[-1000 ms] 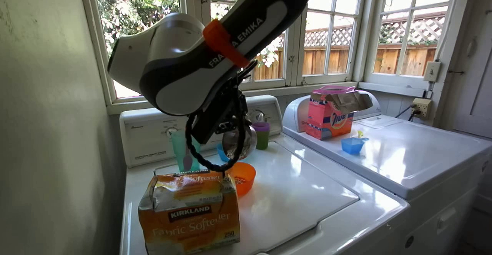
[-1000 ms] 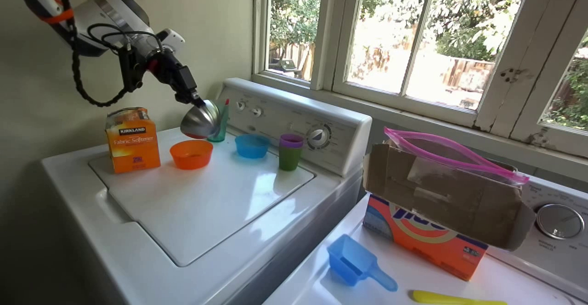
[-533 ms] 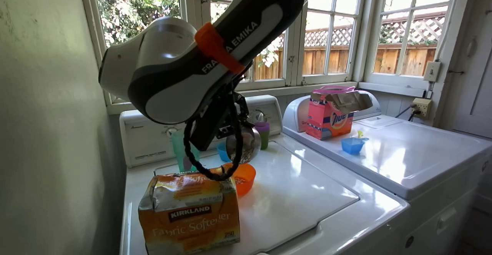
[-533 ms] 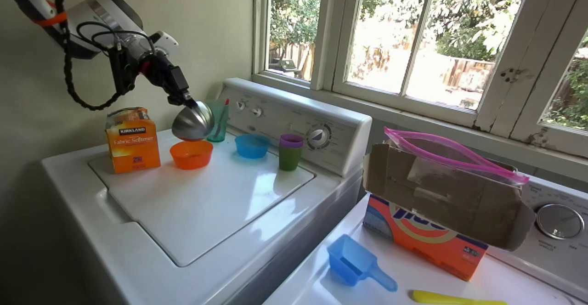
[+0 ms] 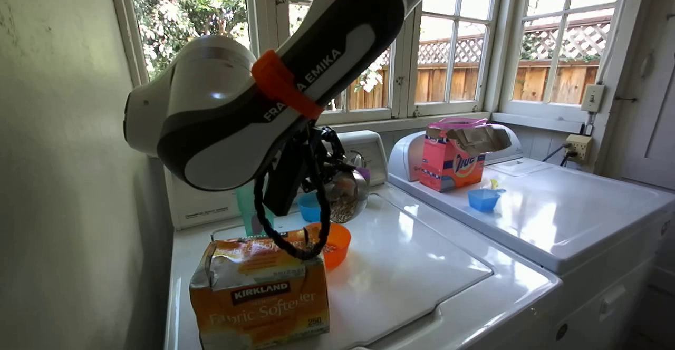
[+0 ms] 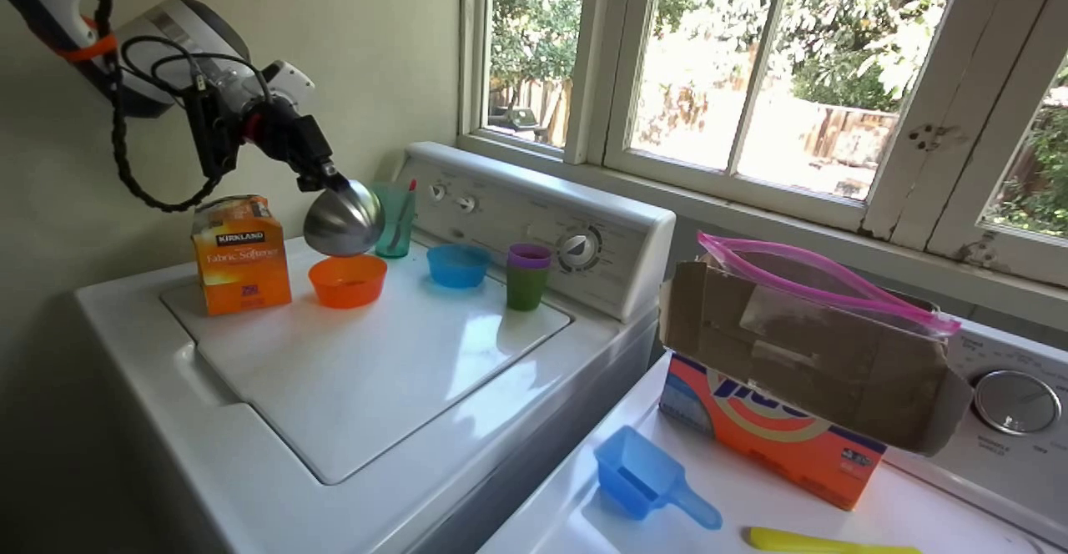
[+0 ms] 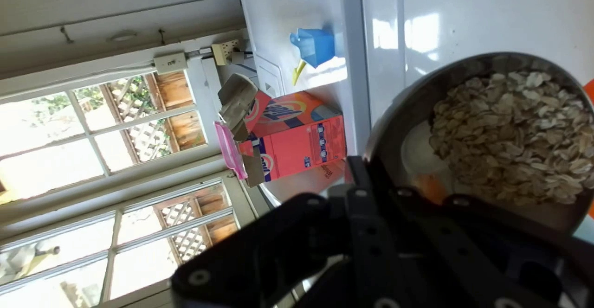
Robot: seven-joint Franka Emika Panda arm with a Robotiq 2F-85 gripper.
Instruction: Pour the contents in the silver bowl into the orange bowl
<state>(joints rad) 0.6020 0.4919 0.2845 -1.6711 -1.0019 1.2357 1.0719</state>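
The silver bowl [image 6: 344,222] is held in the air, tilted, just above and behind the orange bowl [image 6: 346,283] in an exterior view. Its open side shows in an exterior view [image 5: 362,194], with oats [image 5: 343,207] inside. In the wrist view the silver bowl [image 7: 403,108] holds a heap of oats [image 7: 515,141] against its far side. My gripper [image 7: 366,164] is shut on the silver bowl's rim; it also shows in an exterior view [image 6: 340,183]. The orange bowl [image 5: 340,255] sits on the washer lid with some flakes inside. Only its edge [image 7: 590,90] shows in the wrist view.
A fabric softener box [image 6: 242,262] stands beside the orange bowl. A blue bowl [image 6: 459,266], a green cup [image 6: 527,283] and a teal cup [image 6: 399,216] stand near the control panel [image 6: 534,224]. A detergent box [image 6: 776,445] and blue scoop [image 6: 638,470] are on the neighbouring machine.
My gripper and the silver bowl have shifted, rightward in an exterior view and leftward in the opposite one. The silver bowl has turned, so more oats show inside. The orange bowl has not moved.
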